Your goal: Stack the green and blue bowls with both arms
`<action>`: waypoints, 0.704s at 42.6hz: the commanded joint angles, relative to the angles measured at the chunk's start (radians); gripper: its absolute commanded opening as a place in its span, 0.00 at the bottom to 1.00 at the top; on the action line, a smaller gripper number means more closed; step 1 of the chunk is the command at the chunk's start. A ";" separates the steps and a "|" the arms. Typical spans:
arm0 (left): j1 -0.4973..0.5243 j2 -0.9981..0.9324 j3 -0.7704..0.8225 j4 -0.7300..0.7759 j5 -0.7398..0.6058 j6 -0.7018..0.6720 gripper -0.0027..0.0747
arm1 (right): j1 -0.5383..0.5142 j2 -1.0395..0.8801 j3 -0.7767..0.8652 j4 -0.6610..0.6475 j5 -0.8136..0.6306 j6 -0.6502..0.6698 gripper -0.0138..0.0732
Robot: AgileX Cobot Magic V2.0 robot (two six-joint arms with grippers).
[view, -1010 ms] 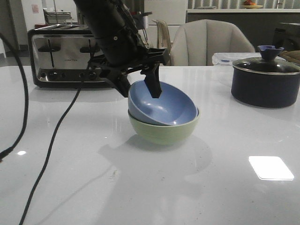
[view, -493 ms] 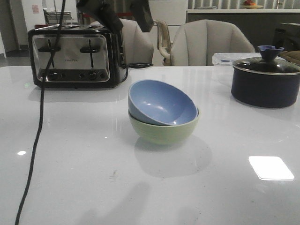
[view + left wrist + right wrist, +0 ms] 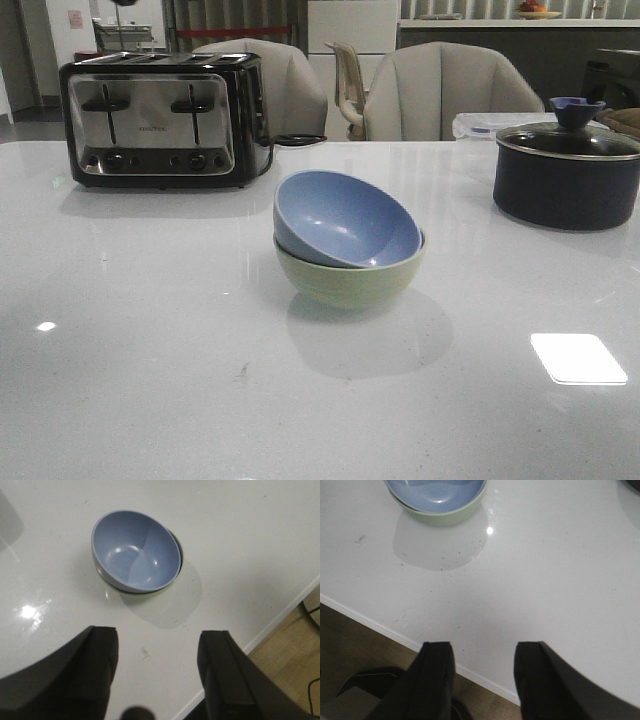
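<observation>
Left gripper [image 3: 157,675]: fingers spread wide with nothing between them, hanging high above the table [image 3: 150,350]; the bowls lie out beyond its fingertips, well apart from them.
Right gripper [image 3: 484,680]: also wide and empty, fingertips over the near table edge; the bowls sit well beyond it, only partly in its view.
Green bowl [image 3: 350,280]: upright on the table, the landmark for the rest.
Blue bowl [image 3: 345,218]: inside the green bowl, not seated flat; its rim stands high on the left side of the green bowl and dips low toward the right, mouth facing the camera.
Key relation: only a dark tip of the left gripper appears in the front view, at the top left edge; by the wrist views both stand well clear of the stack, and which is nearer I cannot tell.
Task state: stacking looks done bar the tilt; judged so, a levelling nudge would come at the raised left rim.
Toaster [image 3: 160,120]: behind and left of the green bowl.
Pot [image 3: 565,175]: behind and right of it.
</observation>
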 commanded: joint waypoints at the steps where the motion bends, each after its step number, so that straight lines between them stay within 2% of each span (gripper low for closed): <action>1: -0.008 -0.120 0.053 0.006 -0.073 0.003 0.57 | -0.001 -0.007 -0.027 -0.007 -0.062 -0.002 0.63; 20: -0.008 -0.455 0.386 0.006 -0.114 0.003 0.55 | -0.001 -0.007 -0.027 -0.007 -0.059 -0.002 0.62; 24: -0.008 -0.473 0.408 0.006 -0.122 0.003 0.48 | -0.001 -0.007 -0.027 -0.007 -0.056 -0.002 0.54; 30: -0.008 -0.473 0.414 0.018 -0.124 0.003 0.33 | -0.001 -0.007 -0.027 -0.007 -0.054 -0.002 0.34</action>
